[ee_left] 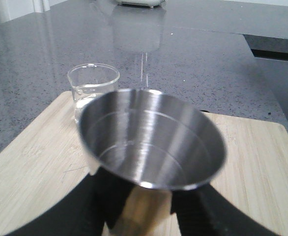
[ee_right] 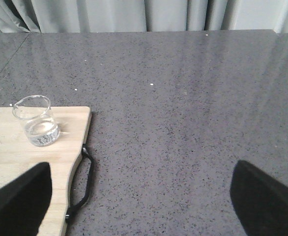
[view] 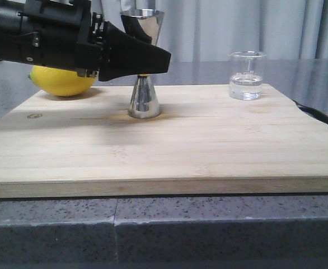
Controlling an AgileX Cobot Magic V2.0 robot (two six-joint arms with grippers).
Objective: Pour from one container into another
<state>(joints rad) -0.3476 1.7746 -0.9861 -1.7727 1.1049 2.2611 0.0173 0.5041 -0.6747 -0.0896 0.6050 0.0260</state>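
Looks like a kitchen or a home bar corner: a speckled grey stone worktop (ee_right: 183, 98), a wooden chopping board (view: 169, 145) with a lemon (view: 60, 81), a steel jigger (view: 143, 101) and a small glass beaker (view: 246, 75) on it, and pale curtains (view: 237, 28) drawn behind

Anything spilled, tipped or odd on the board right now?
Nothing stands out. The jigger stands upright with the left tool around its waist, the beaker sits upright holding clear liquid, and the board looks dry.
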